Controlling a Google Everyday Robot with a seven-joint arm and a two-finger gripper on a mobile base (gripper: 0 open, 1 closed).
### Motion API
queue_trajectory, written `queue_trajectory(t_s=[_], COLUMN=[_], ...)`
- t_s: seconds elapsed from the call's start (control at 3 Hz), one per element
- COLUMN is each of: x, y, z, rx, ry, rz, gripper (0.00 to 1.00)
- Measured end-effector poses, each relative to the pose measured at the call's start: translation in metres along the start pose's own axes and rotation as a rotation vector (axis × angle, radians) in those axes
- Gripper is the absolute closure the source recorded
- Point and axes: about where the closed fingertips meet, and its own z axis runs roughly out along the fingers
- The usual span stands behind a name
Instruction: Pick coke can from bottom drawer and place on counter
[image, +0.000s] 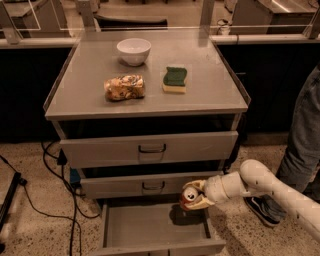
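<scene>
The coke can (189, 198) is red with a silver top. My gripper (195, 195) is shut on it and holds it just above the back right part of the open bottom drawer (145, 227). The can's shadow falls on the drawer's grey floor. My pale arm (270, 190) reaches in from the lower right. The counter (210, 97) is the flat grey top of the cabinet, well above the can.
On the counter stand a white bowl (133, 50), a crumpled snack bag (124, 87) and a green-and-yellow sponge (174, 80). Two shut drawers with dark handles (152, 148) sit above the open one. A person's leg (302, 145) stands at right. Cables (55, 175) lie on the floor at left.
</scene>
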Motion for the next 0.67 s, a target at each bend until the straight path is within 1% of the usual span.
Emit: queue_trajectory(t_s=[0.33,0.67], x=[-0.063,-0.137], y=[0.006,0.0], z=[-0.046,-0.1], rx=[0.027,0.07], ry=[-0.01,0.005], rz=[-0.041,-0.068], gripper=[1.0,1.0])
